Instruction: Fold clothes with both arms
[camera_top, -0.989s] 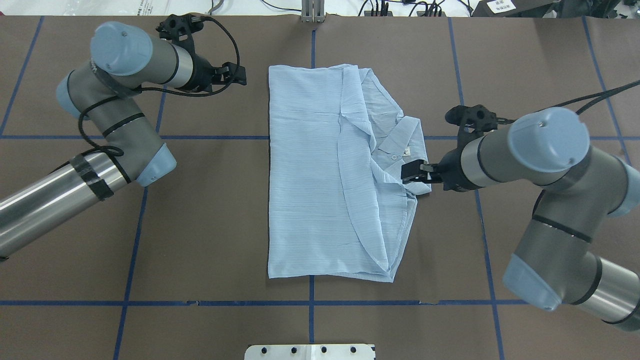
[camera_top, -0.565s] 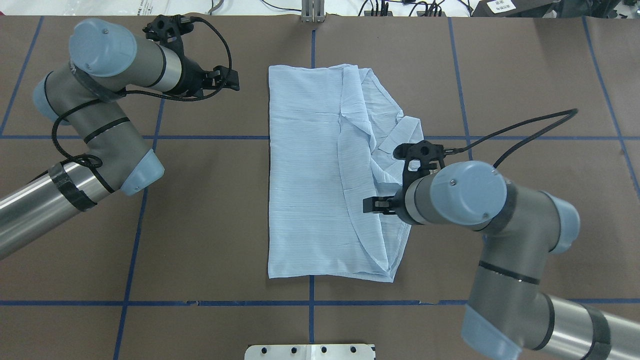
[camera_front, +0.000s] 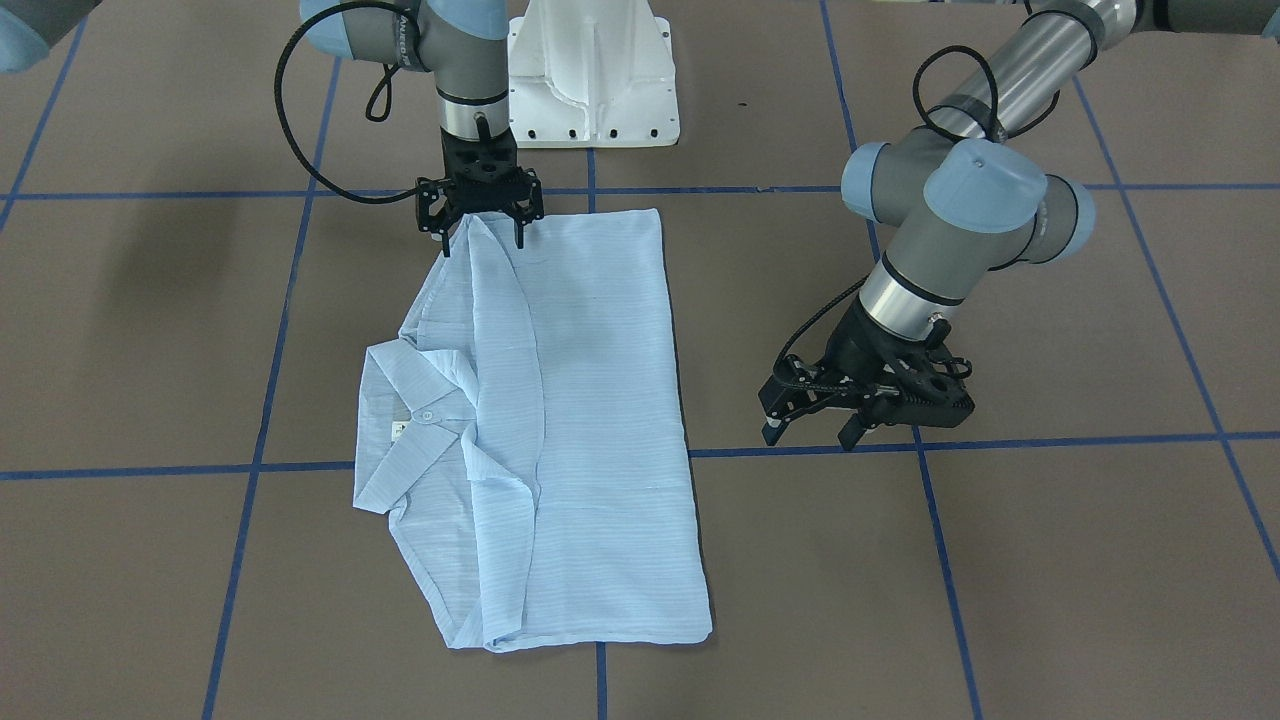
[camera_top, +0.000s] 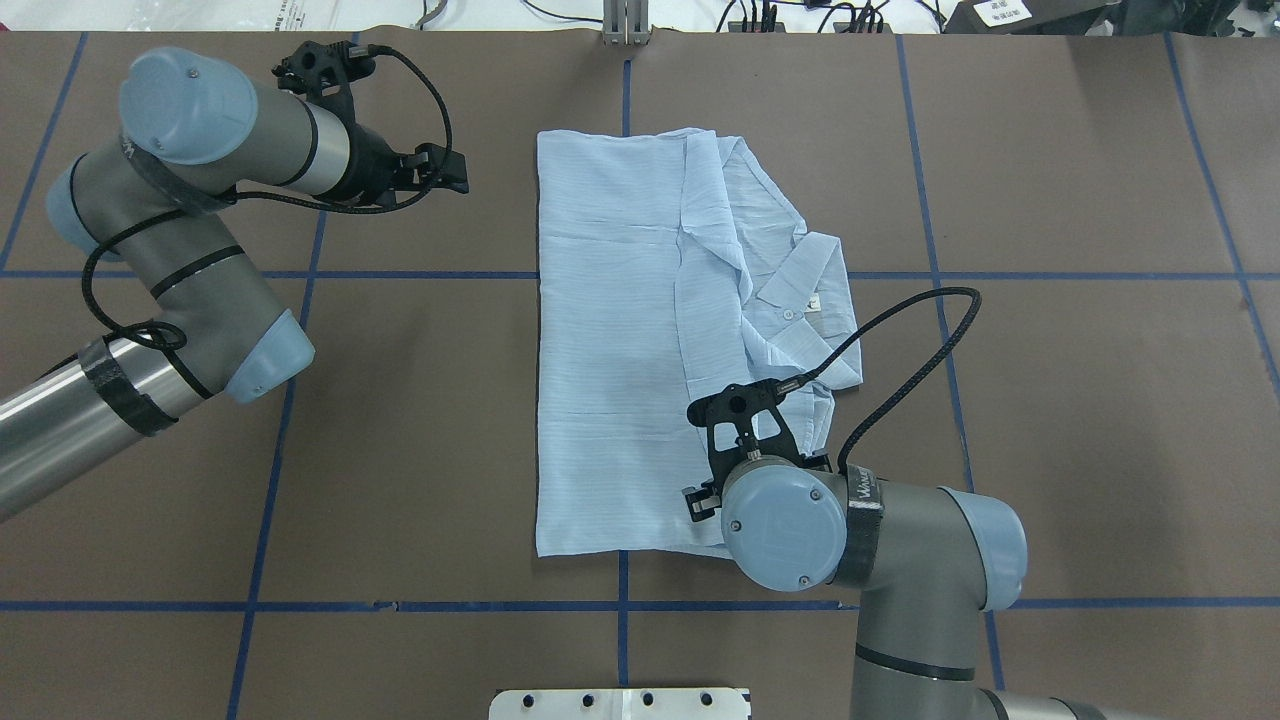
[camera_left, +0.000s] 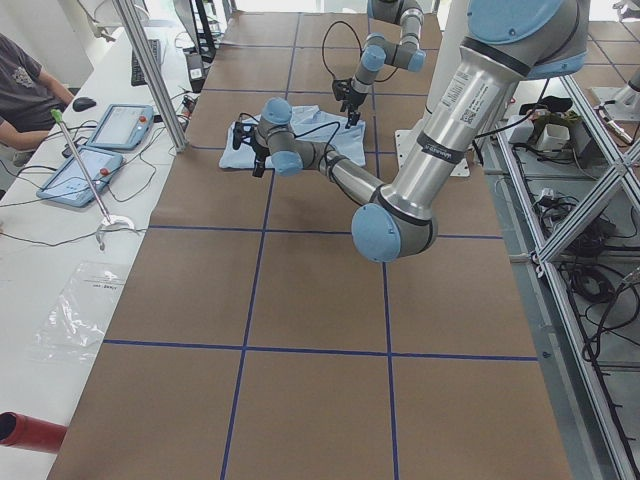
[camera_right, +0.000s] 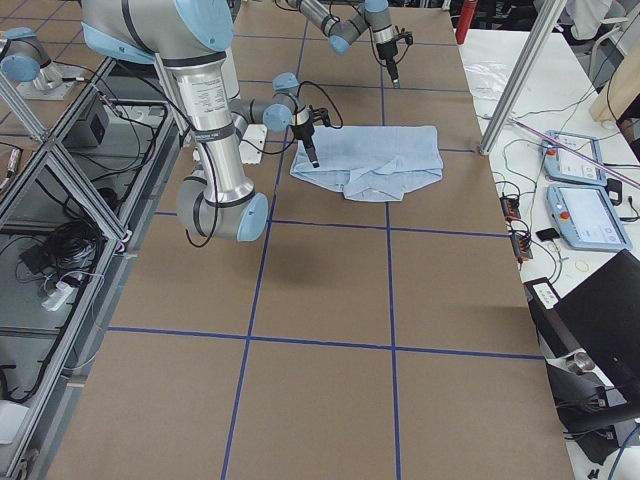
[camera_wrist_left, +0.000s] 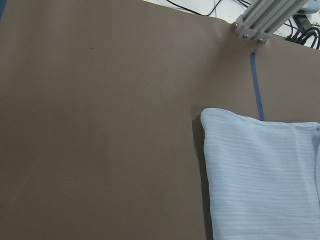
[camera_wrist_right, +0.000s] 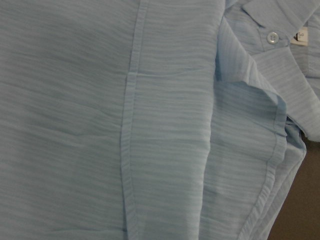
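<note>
One pale-blue striped shirt (camera_front: 600, 420) lies flat near the middle of the brown table (camera_front: 1050, 560). In the front-facing view we see it folded into a long rectangle. Its collar (camera_front: 395, 395) sticks out on the side of the right arm (camera_front: 465, 70), with a white button (camera_front: 424, 413) and a small neck label (camera_front: 397, 432) whose print we cannot read. We find the right gripper (camera_front: 482, 242) pointing down at a tilt at the shirt's corner nearest the white pedestal (camera_front: 590, 90). Its jaws are spread wide on either side of that corner and grip nothing; we cannot tell whether the tips touch the cloth. The left gripper (camera_front: 810, 437) hangs over bare table, well clear of the shirt's straight edge, jaws apart and empty. From overhead, we see the right arm covering that near corner and hiding its gripper, while the left gripper sits beside the far corner, apart from it. Both side views show the shirt small and far down the table. Our left wrist camera catches one shirt corner and a blue tape line (camera_wrist_left: 257, 85). The right wrist camera is filled with striped cloth, a seam and the button.
</note>
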